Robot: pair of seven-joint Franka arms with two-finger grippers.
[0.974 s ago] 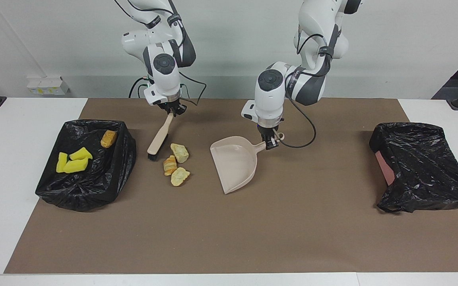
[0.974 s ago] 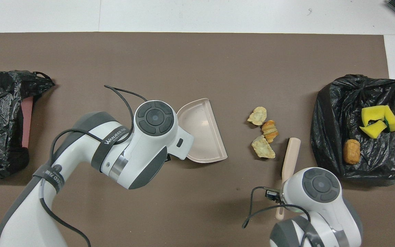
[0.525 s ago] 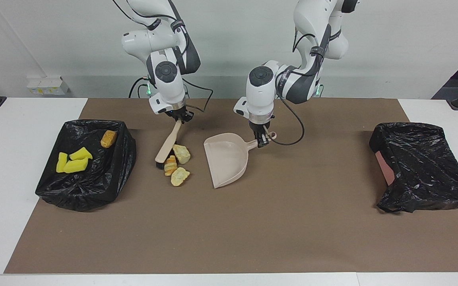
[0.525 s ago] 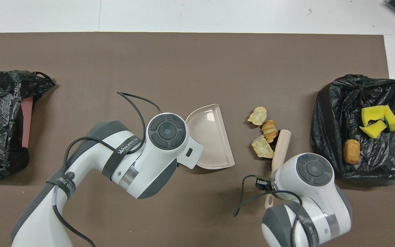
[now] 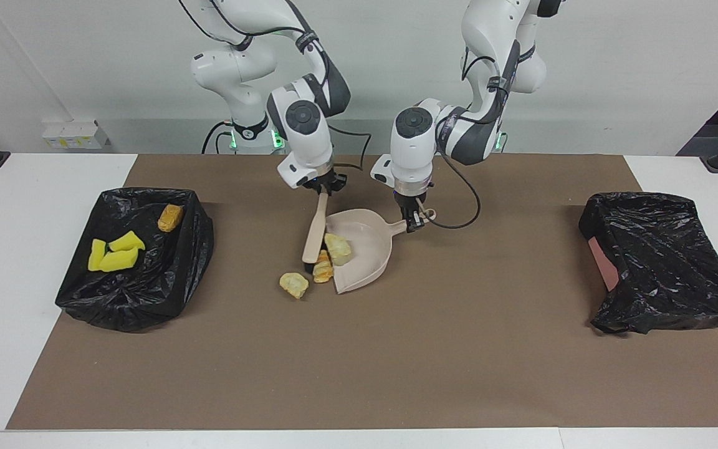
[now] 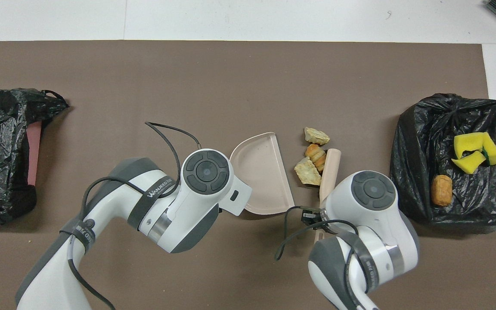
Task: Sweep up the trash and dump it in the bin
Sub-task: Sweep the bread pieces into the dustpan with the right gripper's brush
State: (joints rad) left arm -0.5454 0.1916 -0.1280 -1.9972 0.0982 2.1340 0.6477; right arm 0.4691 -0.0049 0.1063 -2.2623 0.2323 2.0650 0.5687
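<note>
My right gripper (image 5: 323, 188) is shut on the handle of the beige brush (image 5: 315, 231). Its bristles rest on the mat beside three bread pieces. One piece (image 5: 338, 248) lies at the open mouth of the beige dustpan (image 5: 365, 246), the croissant (image 5: 323, 267) lies just outside it, and the third (image 5: 294, 284) is loose on the mat. My left gripper (image 5: 415, 219) is shut on the dustpan handle. In the overhead view the pieces (image 6: 308, 171) lie between the brush (image 6: 329, 170) and the pan (image 6: 258, 172). The yellow wedges (image 5: 114, 251) and the tan lump (image 5: 170, 217) lie in the bin.
The black-bagged bin (image 5: 141, 302) holding scraps stands at the right arm's end of the brown mat (image 5: 396, 362). A second black-bagged bin (image 5: 664, 262) stands at the left arm's end. Cables hang off both wrists.
My right gripper has swept the brush toward the dustpan and pushed the three bread pieces toward its mouth. The dustpan has shifted slightly toward them.
</note>
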